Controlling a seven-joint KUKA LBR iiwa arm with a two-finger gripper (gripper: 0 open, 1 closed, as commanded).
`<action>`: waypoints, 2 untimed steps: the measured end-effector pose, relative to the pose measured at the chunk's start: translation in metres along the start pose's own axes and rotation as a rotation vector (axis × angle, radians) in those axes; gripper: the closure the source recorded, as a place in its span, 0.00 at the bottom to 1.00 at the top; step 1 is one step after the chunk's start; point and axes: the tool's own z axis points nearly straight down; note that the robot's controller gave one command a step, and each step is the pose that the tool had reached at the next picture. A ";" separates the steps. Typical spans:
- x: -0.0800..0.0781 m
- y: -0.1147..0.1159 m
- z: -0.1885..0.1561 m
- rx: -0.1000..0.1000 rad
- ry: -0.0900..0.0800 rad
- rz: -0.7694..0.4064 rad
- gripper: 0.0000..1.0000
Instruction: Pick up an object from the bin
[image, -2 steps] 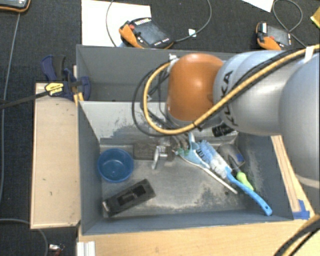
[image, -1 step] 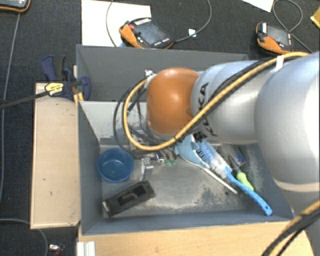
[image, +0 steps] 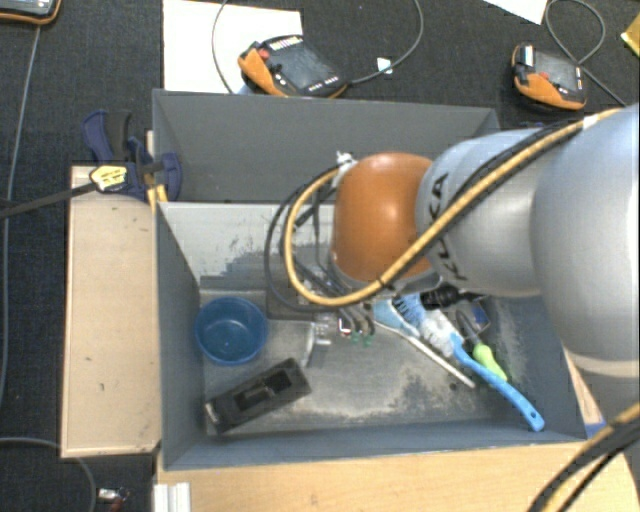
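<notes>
My gripper (image: 334, 330) hangs low over the middle of the bin floor, mostly hidden under the arm's wrist. Left of it a small round blue cup (image: 230, 332) stands upright, a short gap away. A flat black rectangular block (image: 257, 395) lies slanted in front of the cup, near the bin's front left corner. Right of the gripper a blue toothbrush (image: 497, 378) lies slanted toward the front right corner, with a thin white stick (image: 440, 358) beside it. I see nothing held by the gripper.
A small green piece (image: 485, 354) rests against the toothbrush, and more small things lie partly hidden under the arm at the right. The arm covers the back right of the bin. Bare grey floor lies between the black block and the toothbrush.
</notes>
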 end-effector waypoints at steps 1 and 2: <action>-0.004 -0.014 0.011 -0.001 0.010 -0.075 0.00; 0.019 -0.017 0.009 0.000 0.005 -0.023 0.00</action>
